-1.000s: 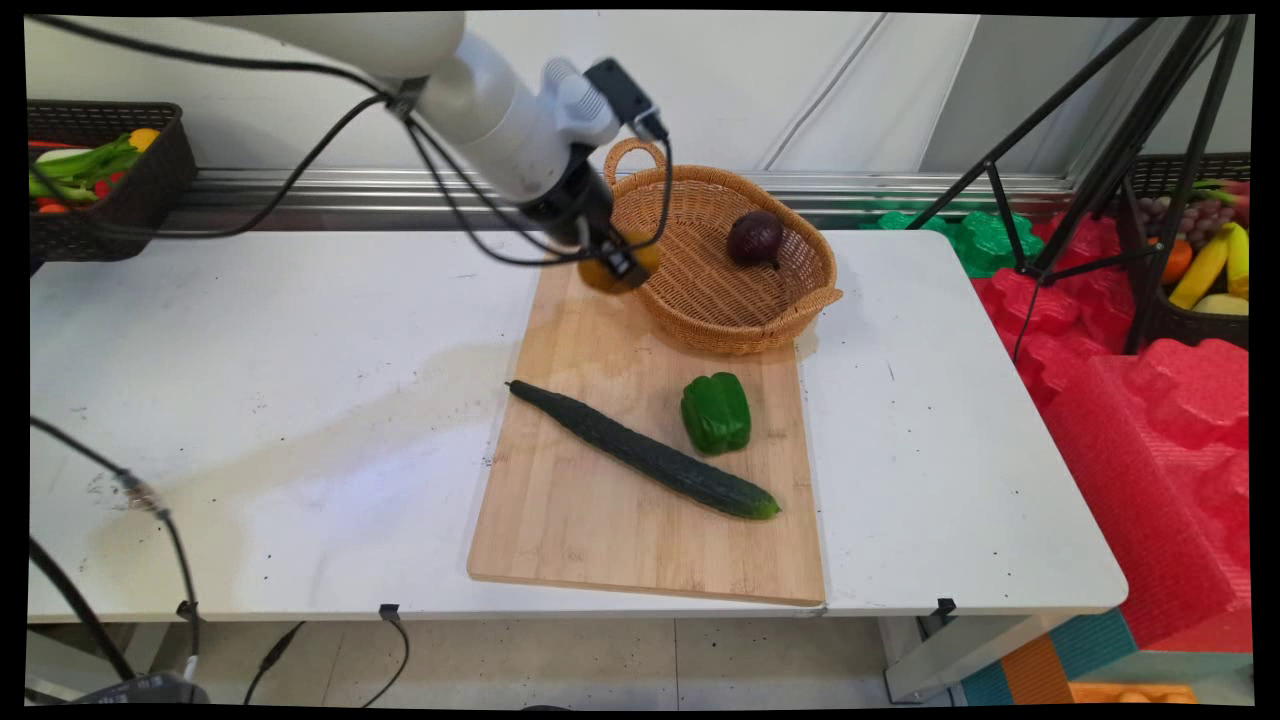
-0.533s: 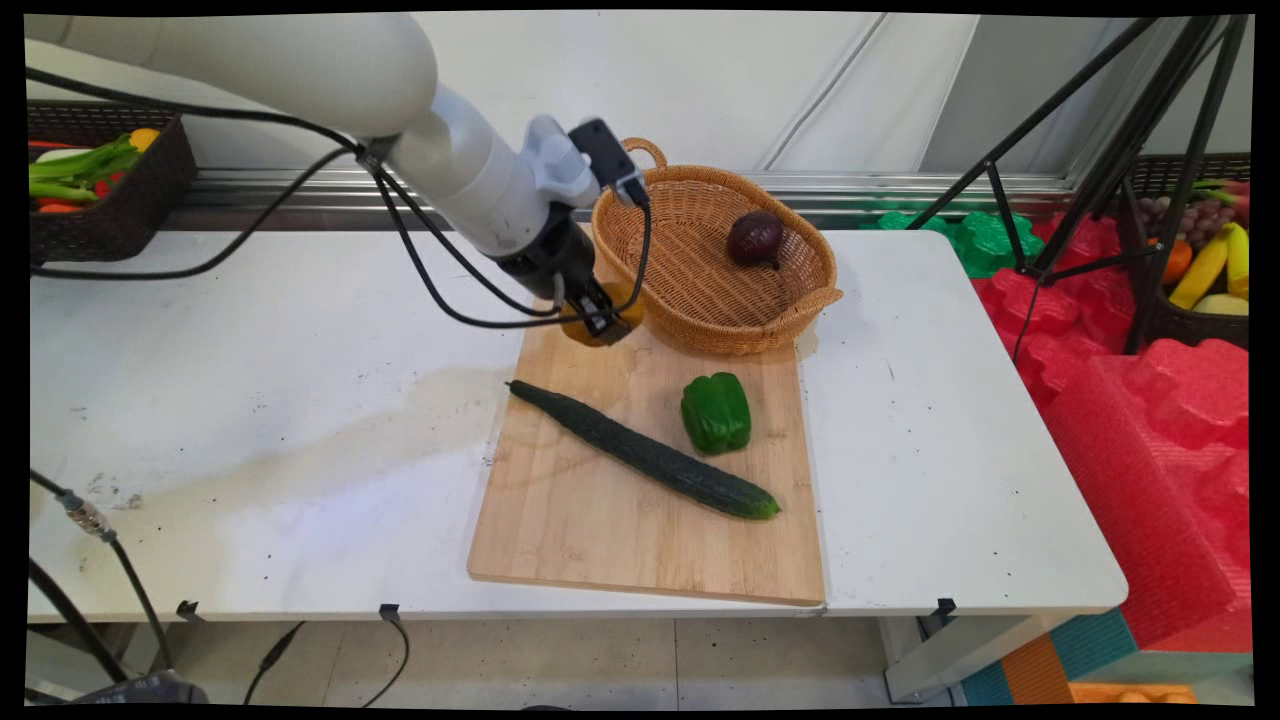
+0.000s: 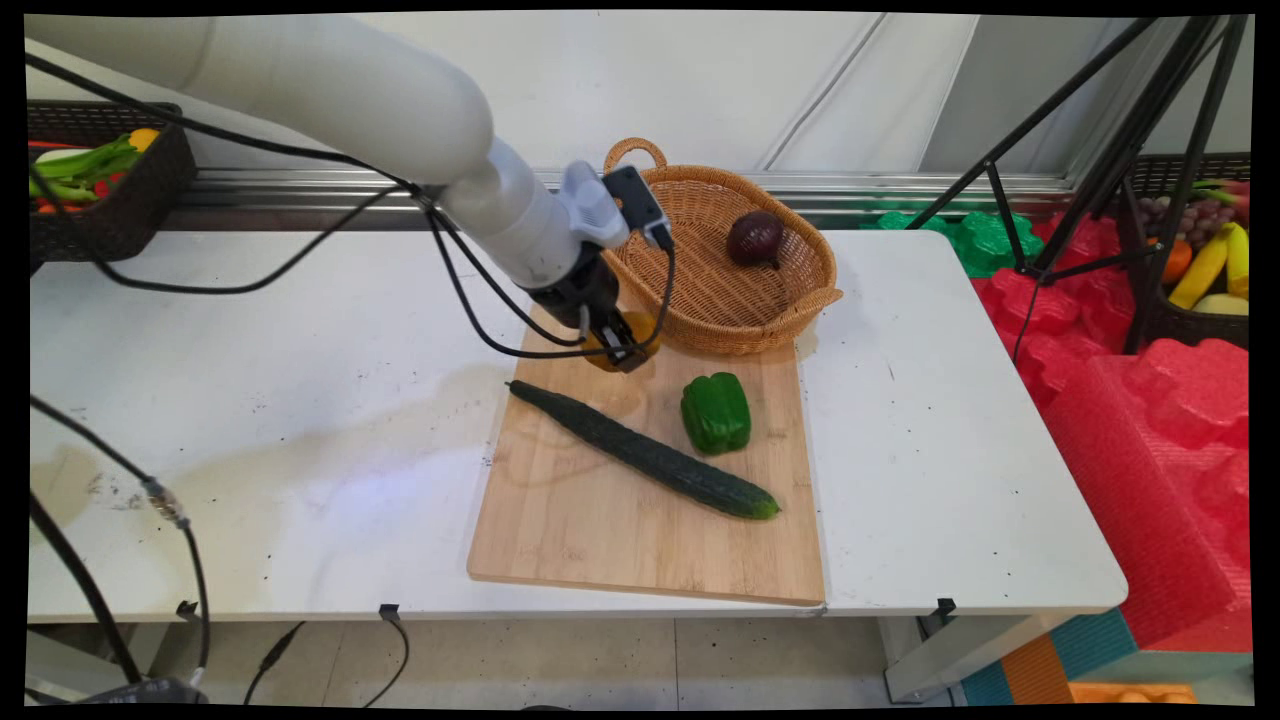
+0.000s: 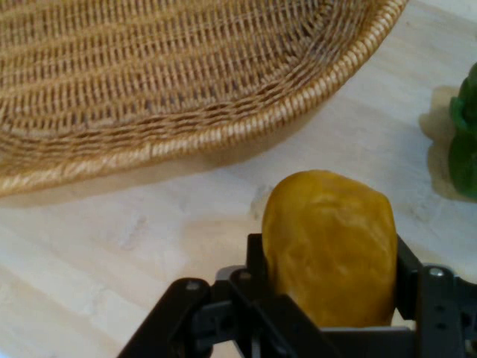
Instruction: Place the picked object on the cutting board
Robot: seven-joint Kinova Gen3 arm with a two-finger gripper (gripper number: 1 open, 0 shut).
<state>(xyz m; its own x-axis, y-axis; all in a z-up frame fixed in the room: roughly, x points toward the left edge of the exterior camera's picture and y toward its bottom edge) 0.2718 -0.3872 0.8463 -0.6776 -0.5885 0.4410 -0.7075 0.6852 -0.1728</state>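
Here the gripper (image 3: 622,352) had its fingers (image 4: 408,270) clamped on a yellow-orange potato (image 4: 329,245), held just above the wooden cutting board (image 3: 600,500). Beyond the fingertips stood the wicker basket (image 4: 223,134); a green pepper (image 3: 716,412) sat near, off to one side, and a cucumber (image 3: 640,452) lay below.
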